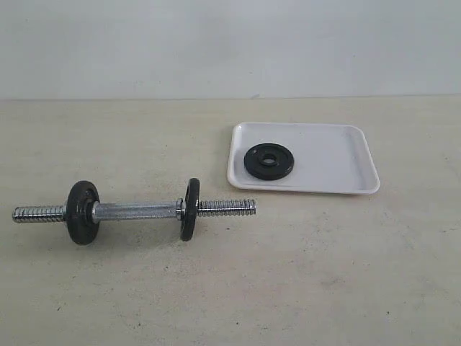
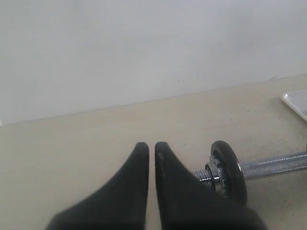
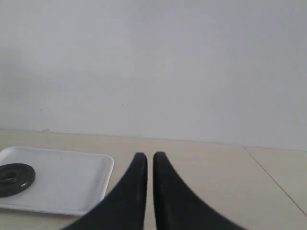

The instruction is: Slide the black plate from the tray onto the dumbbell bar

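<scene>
Black plate flat at left of tray, dumbbell bar nearer, leftward, left gripper and right gripper clenched, empty.

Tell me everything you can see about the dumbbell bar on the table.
The dumbbell bar is a short shiny chrome rod, metal by its look, with a knurled middle and threaded ends. Two small black discs stand on it, one each side of the middle, with a silver nut by the right one. It is held up off the table by the discs, left of the white tray, apart from it.
</scene>
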